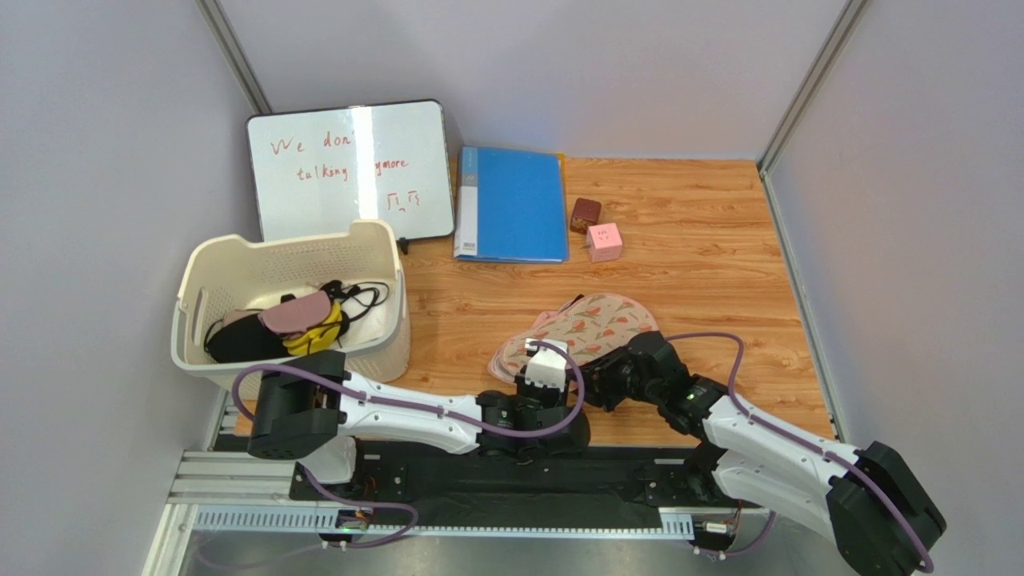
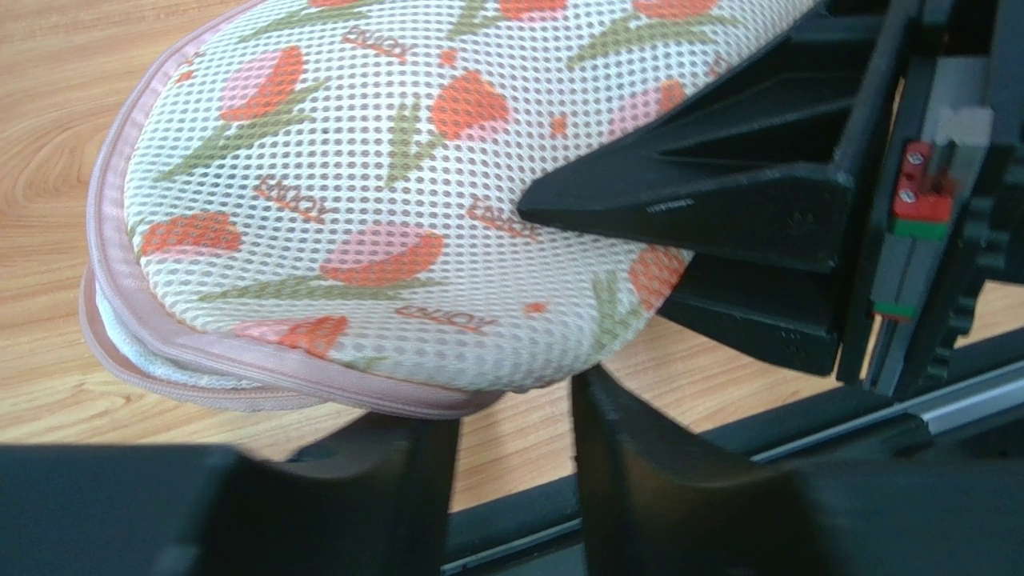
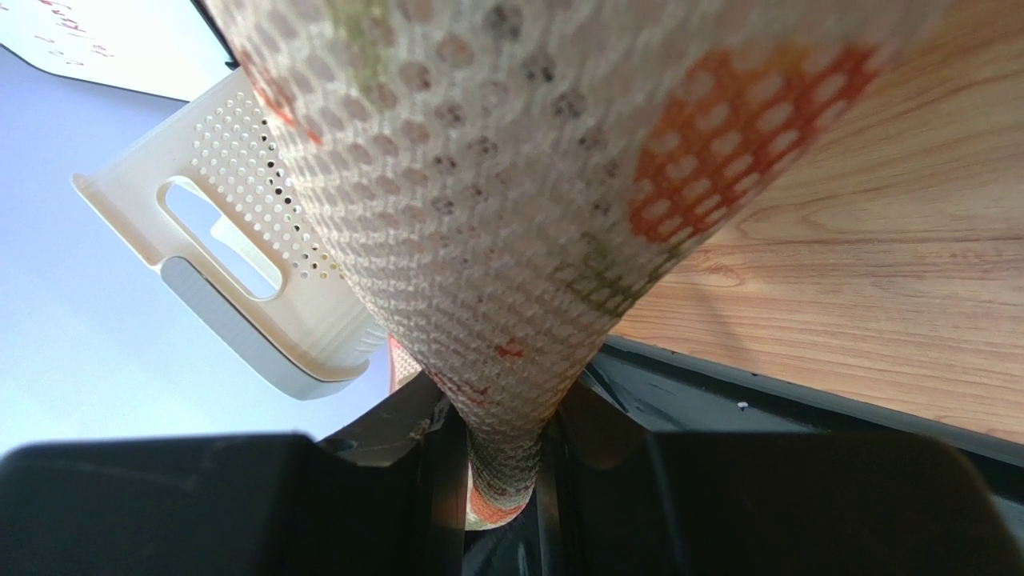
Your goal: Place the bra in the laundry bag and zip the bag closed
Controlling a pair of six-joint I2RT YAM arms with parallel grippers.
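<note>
The laundry bag lies on the wooden tabletop near its front edge, between the two arms and to the right of the basket. The right jaws are pinching a fold of its printed mesh at the near end, which is raised. The left jaws stand partly spread just under the bag's pink zip edge. Bare wood shows through the gap and nothing is gripped. Whether a finger touches the edge is unclear.
</note>
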